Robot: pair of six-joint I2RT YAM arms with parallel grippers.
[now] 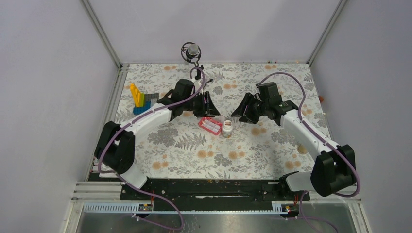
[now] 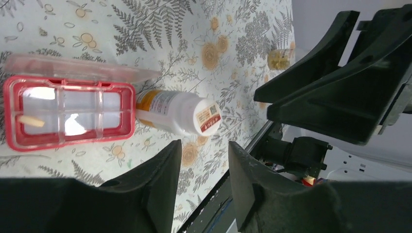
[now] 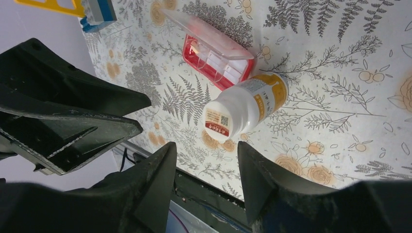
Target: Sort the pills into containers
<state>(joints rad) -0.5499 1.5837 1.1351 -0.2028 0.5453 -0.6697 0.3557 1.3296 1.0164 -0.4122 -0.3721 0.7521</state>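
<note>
Far left, near the worktop (image 1: 291, 160) edge: toy-brick block (image 1: 138, 99), well apart from everything else. Looks like no part of the job.

Left hand (image 1: 208, 104): hovers just beyond the far side of the box, pointed down at it. Fingers parted, nothing between them, touching nothing. Probably poised to steady or work on the bottle from this side.

Pink compartment box (image 1: 210, 125): sits mid-worktop on the flowered cloth, between the two hands. Clear lid swung fully open and standing tilted up along the far side, presumably so the compartments can take pills from above. Red-pink rim, pale clear dividers, glare on the floor of the cells.

Pill (image 2: 33, 121): one pale yellowish oblong, lying in an end compartment of the box. No others made out; the remaining cells look bare, so sorting judged barely begun.

White-capped bottle (image 1: 227, 128): stands upright just right of the box; contact with its corner not certain. Orange label, red-and-white sticker on the cap. Cap on, so likely needs opening before anything comes out.

Clear yellowish bottle (image 2: 279, 59): small, farther right on the cloth, apart from the capped one. Too blurred to read its contents.

Right hand (image 1: 242, 112): hangs right of the capped bottle, angled toward it. Fingers spread wide, empty. Mirrors the left, suggesting a two-sided approach.
</note>
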